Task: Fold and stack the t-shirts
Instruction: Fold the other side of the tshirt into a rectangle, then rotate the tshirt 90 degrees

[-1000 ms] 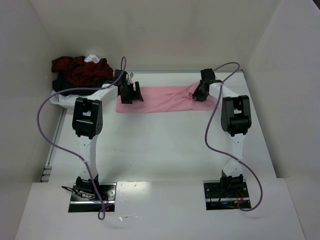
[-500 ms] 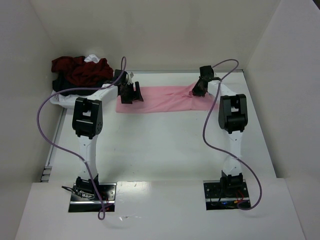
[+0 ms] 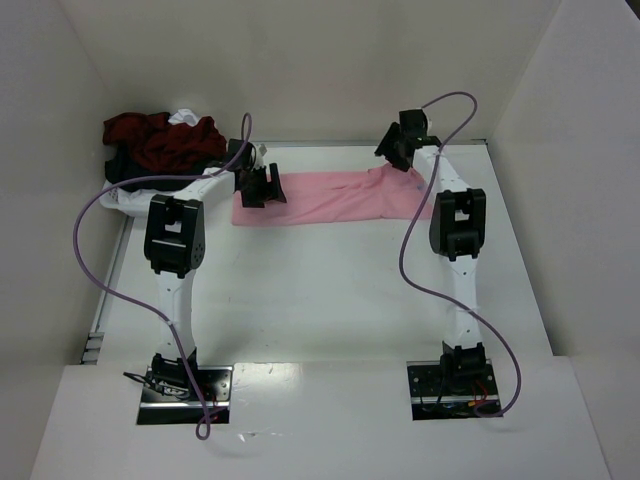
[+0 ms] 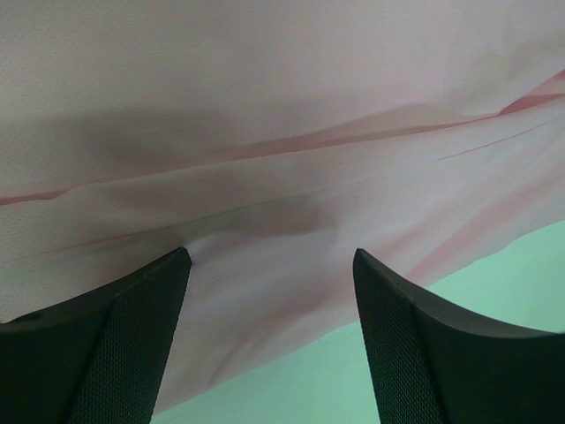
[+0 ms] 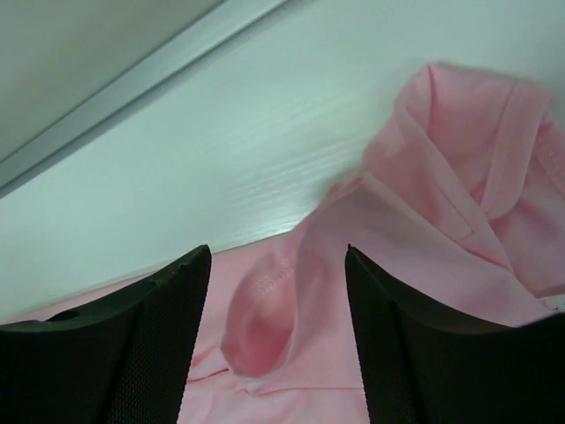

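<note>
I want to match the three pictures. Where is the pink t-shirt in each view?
Top external: the pink t-shirt lies spread along the far middle of the table.
Left wrist: it fills most of the picture; bare table shows only at the bottom right.
Right wrist: it takes the lower right part.
Shared landmark: the white table bordering the shirt.

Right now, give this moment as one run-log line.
left gripper: open, over light pink cloth t-shirt | right gripper: open, above its far-right end | folding: unfinished

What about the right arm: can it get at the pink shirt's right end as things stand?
Probably yes: the right pincer hangs open just above the pink shirt at its bunched right end, and nothing lies between them.
</note>
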Controlling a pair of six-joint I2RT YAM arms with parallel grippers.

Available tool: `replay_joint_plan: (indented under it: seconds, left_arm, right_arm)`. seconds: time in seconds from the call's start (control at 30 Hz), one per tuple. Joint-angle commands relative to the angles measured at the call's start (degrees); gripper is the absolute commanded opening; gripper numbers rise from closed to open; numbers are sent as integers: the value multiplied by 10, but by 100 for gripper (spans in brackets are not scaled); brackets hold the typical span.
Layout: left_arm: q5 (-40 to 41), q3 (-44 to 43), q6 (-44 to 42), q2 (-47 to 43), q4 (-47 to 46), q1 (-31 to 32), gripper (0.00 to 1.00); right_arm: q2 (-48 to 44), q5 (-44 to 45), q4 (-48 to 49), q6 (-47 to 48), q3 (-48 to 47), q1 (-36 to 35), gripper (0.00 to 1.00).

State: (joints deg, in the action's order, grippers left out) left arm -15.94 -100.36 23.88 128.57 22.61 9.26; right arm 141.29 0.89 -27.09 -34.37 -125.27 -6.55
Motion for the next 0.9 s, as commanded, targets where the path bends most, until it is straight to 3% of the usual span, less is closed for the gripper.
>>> replay_joint_plan:
  seconds: [0.0, 0.13, 0.3, 0.47, 0.57, 0.7, 0.87]
  left_arm:
    - [-2, 2, -20, 12, 26, -6, 82]
    - [-2, -3, -20, 6, 31, -6, 82]
    - [-2, -19, -39, -32, 38, -6, 97]
    - [4, -25, -194, -89, 13, -1, 100]
    - [16, -44, -295, -82, 16, 13, 100]
    - [53, -66, -370, -48, 29, 19, 100]
    - [40, -48, -454, -21, 11, 19, 100]
  right_arm:
    - [6, -7, -3, 13, -43, 2, 69]
    - [-37, -12, 14, 13, 4, 2, 76]
    - [-161, -2, 69, 13, 163, 7, 76]
    - [-261, 21, 116, 7, 331, 7, 76]
    - [-279, 21, 122, 7, 366, 7, 76]
    - [-291, 4, 122, 2, 393, 7, 76]
    - [-312, 10, 122, 7, 425, 7, 78]
